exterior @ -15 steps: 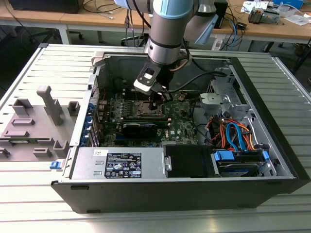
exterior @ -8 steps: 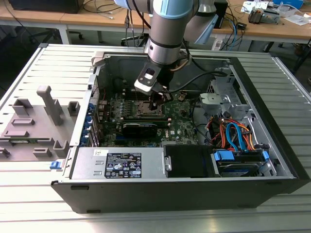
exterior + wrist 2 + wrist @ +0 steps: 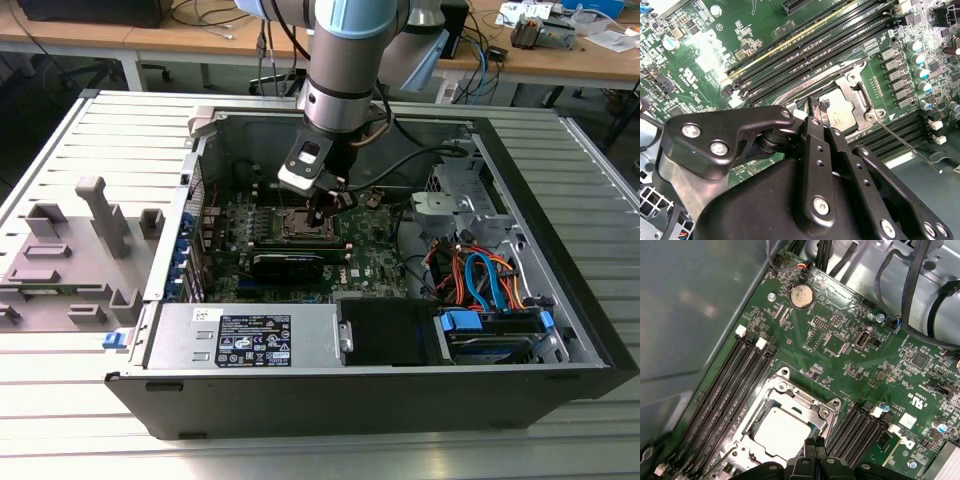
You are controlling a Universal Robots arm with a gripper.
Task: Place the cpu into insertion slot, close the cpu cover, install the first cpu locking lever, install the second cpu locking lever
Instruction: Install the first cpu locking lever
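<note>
Slatted metal desk is carrying everything in the exterior view, and at that view's left a grey moulded fixture is standing on it, well apart from the work. Beside it the open computer case is lying on its side, its green motherboard facing up. Over the board's middle the arm is reaching down, and the gripper is hovering at the insertion slot. In both wrist views its fingers are pressing together, narrow, with nothing visible between them, right at the socket's edge. The cpu is resting in the slot, its silvery top showing through the window of the cpu cover, which is appearing to lie down around it. In the second wrist view a thin locking lever is sticking out from the socket's corner, seemingly free, so the latching is looking unfinished. Handling this step well is depending, I judge, on keeping the closed tips on the metal frame or the lever rod, never on the chip's top, and on pushing steadily without sliding toward the long memory slots beside the socket. At the exterior view's right, orange and blue cables are lying away from the arm.
</note>
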